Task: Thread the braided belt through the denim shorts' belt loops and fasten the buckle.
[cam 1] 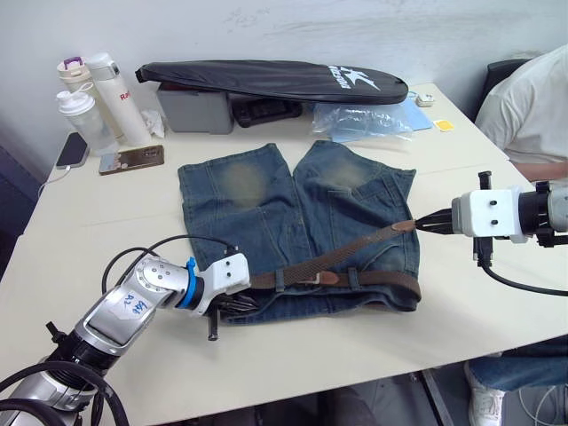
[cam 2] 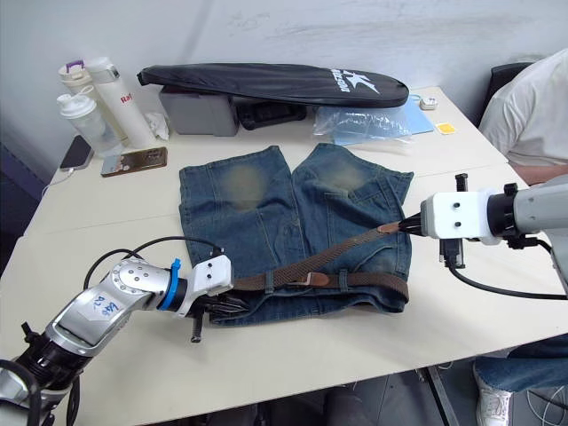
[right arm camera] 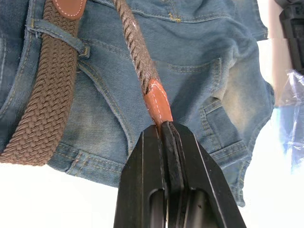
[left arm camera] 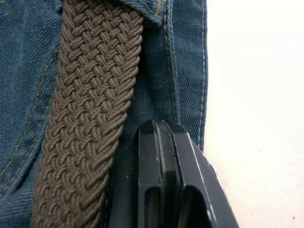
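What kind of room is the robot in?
Probably an office or workroom, not a home. There's a big plain cream table, some white drink bottles and a dark phone left by the pale wall, and a person in a white shirt sitting alongside.

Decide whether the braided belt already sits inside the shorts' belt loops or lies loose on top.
Inside: the braided belt passes under belt loops on the denim shorts; its tip is pinched by the right gripper.

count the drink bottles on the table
3, all at the far left corner: a purple-capped bottle, a tall white bottle beside it, and a clear bottle in front.
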Robot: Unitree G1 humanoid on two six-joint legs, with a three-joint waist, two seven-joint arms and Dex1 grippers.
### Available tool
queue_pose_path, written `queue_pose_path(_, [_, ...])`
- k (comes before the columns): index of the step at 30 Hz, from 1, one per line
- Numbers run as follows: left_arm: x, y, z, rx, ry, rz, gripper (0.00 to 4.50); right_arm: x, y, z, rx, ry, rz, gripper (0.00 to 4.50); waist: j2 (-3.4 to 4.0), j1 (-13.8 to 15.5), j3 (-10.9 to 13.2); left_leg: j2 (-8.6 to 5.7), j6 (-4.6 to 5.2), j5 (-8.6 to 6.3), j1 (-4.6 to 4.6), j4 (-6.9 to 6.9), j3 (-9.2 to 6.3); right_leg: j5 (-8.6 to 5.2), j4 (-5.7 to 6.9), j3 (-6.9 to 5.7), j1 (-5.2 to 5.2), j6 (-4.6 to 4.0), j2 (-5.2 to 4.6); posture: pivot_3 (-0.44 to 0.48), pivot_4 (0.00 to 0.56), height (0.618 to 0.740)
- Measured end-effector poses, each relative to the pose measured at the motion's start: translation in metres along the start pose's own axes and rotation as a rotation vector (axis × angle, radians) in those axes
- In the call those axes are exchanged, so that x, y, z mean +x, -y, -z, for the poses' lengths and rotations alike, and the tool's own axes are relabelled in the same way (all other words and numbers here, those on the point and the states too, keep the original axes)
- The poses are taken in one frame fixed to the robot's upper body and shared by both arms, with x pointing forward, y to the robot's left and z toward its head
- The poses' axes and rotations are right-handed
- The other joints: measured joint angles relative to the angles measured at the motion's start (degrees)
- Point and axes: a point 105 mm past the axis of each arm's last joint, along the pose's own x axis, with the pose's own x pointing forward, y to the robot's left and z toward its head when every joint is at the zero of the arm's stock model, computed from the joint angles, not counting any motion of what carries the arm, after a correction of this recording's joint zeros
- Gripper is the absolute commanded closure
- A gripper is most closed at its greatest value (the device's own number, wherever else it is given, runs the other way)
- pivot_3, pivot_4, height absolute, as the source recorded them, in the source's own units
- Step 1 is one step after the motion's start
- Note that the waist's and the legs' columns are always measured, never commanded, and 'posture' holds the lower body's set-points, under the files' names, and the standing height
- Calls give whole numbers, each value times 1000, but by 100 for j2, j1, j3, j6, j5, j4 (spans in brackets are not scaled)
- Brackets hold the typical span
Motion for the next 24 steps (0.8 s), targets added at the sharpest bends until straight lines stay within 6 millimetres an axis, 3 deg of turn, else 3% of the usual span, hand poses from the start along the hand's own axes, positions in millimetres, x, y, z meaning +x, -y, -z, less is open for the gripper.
queue_pose_path(9, [-9,3,8,13,-15,9,4500,1,-5,7,10,-26,-21,4446,2,-98,4,2,-1,0,7,-11,5,3,0,3,-1,6,4,0,150,740])
queue_pose_path(16, [-17,8,15,-42,24,62,4500,6,-3,-2,1,3,-19,4446,9,-95,10,7,-1,0,12,-13,6,2,4,3,-4,6,7,0,150,740])
queue_pose_path(20, [-21,8,9,-116,95,80,3154,9,-2,-10,5,34,-12,4500,6,-83,19,5,-2,1,10,-9,2,3,9,2,-5,7,6,0,150,740])
queue_pose_path(24, [-31,10,0,-161,155,133,1330,16,-3,-20,-25,60,-35,4500,1,-82,22,1,-7,2,7,-8,0,4,9,1,-6,9,4,0,150,740])
